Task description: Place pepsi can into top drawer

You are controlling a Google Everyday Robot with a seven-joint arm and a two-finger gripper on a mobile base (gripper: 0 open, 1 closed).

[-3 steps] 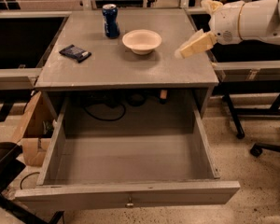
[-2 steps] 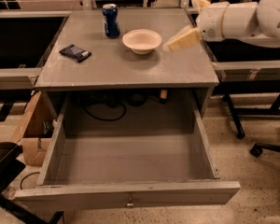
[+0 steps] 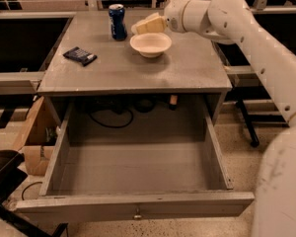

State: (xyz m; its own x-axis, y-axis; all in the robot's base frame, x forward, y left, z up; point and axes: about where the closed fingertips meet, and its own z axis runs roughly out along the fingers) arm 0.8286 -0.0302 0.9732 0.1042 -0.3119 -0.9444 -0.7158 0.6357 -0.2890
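The pepsi can (image 3: 117, 21) stands upright at the back of the grey tabletop (image 3: 187, 68), left of centre. My gripper (image 3: 140, 27) hovers just right of the can and above the far rim of a cream bowl (image 3: 150, 44), with the white arm reaching in from the right. It holds nothing. The top drawer (image 3: 138, 203) is pulled fully open below the tabletop, its knob (image 3: 136, 215) at the front centre, and nothing lies inside it but black cables and small items at the back.
A flat dark blue packet (image 3: 80, 56) lies on the left of the tabletop. Black cables (image 3: 113, 113) lie in the back of the drawer. A cardboard box (image 3: 32, 142) sits on the floor at the left. Dark side tables flank the cabinet.
My gripper has swept left across the tabletop, from the right edge to the far rim of the bowl, beside the can. The can, bowl and drawer have not moved.
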